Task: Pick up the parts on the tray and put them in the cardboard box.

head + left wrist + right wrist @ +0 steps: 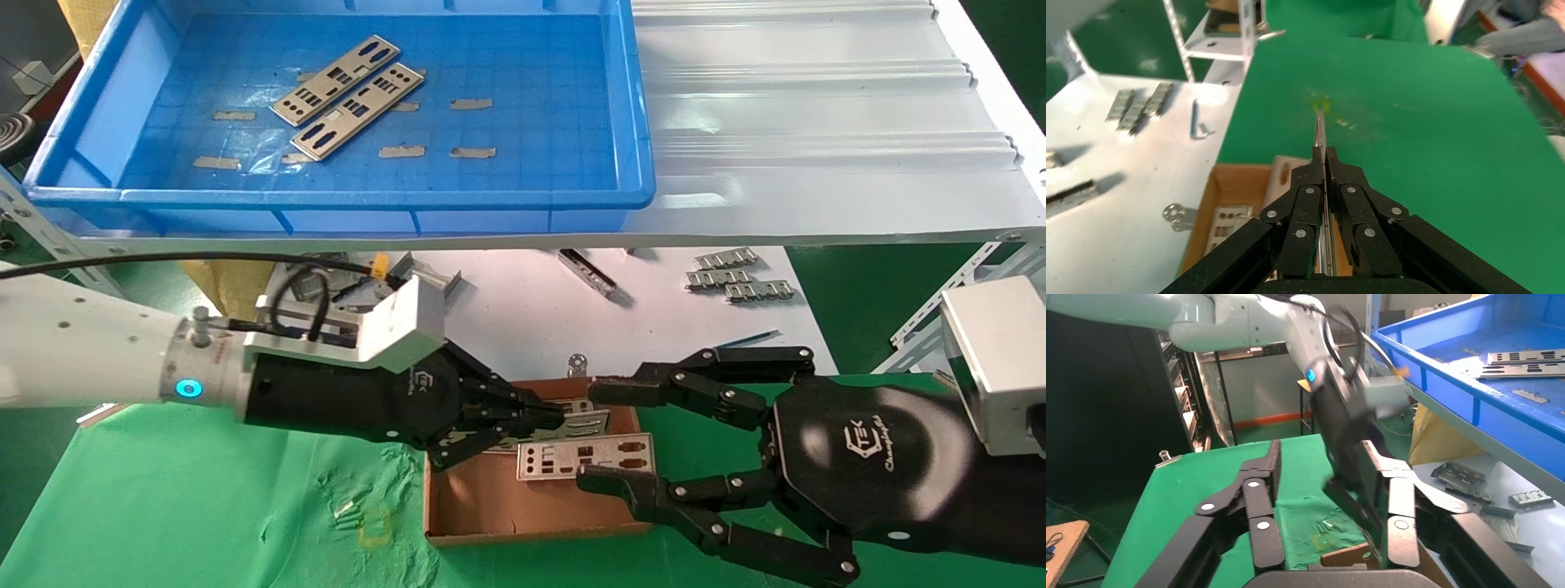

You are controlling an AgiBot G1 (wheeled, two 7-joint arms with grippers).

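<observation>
Two silver parts (347,96) lie side by side in the blue tray (564,163) at the back left; the right wrist view shows them too (1523,362). The open cardboard box (490,502) sits on the green cloth in front. My left gripper (560,416) hangs over it, shut on a part (590,423) that looks edge-on in the left wrist view (1320,125). Another part (584,456) lies flat in the box. My right gripper (590,437) stands open at the box's right side, one finger on each side of that flat part.
A white corrugated sheet (817,122) runs to the right of the tray. On the white table (523,318) behind the box lie toothed strips (735,276), grey brackets (343,286) and a small bar (587,272). Green cloth (204,506) covers the near area.
</observation>
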